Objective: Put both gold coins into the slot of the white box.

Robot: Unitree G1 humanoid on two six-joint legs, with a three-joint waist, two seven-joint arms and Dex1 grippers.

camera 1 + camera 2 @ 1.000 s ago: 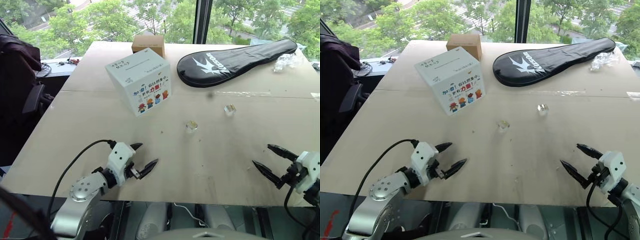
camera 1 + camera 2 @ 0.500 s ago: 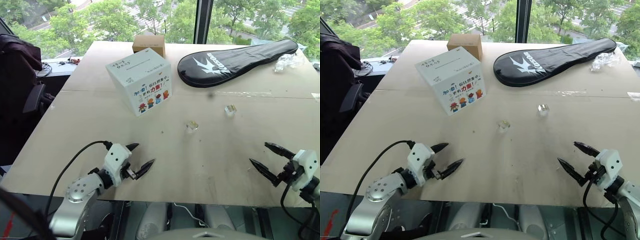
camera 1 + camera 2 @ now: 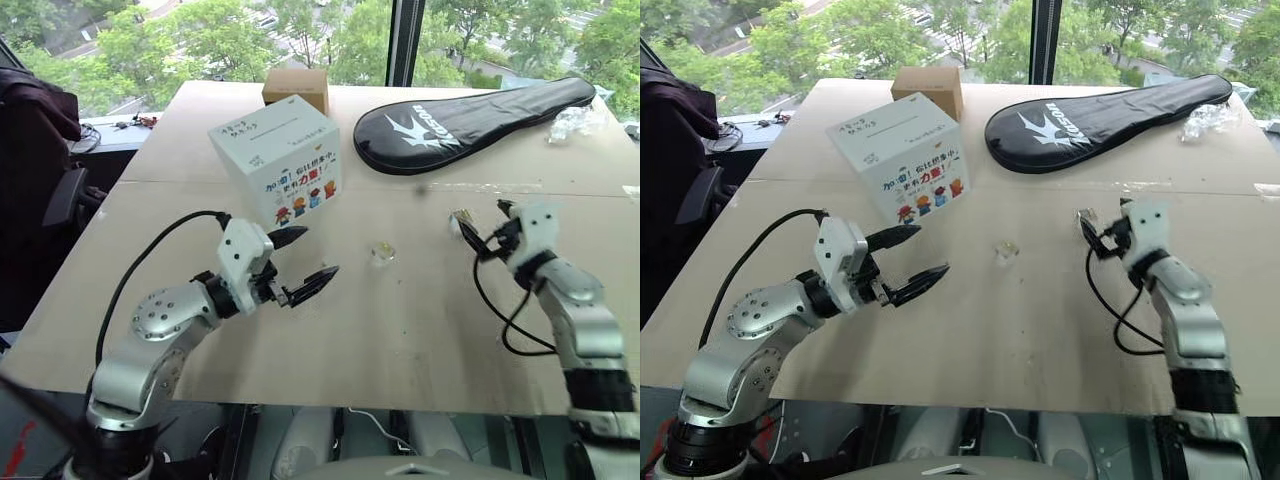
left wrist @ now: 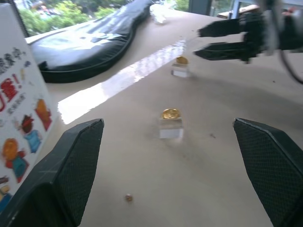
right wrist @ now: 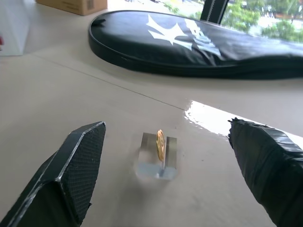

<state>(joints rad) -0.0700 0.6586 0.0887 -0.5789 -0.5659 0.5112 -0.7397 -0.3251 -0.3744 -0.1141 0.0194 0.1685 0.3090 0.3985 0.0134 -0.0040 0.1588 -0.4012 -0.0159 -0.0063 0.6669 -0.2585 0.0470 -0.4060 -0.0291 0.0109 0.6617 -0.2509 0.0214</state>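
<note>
The left gripper [image 3: 303, 258] hangs above the table [image 3: 400, 330] with its black fingers spread wide and nothing between them; the white box [image 3: 278, 160] stands just beyond and to its left, its slot [image 3: 270, 133] a dark slit on the top face. Ahead of that gripper, to its right, one gold coin [image 4: 171, 113] sits on a small clear block. The right gripper [image 3: 481, 229] is likewise wide open and empty, with the second gold coin [image 5: 160, 144] upright on its own clear block just ahead, between the fingertips' lines, and the black racket case [image 3: 470, 120] lies well beyond it.
</note>
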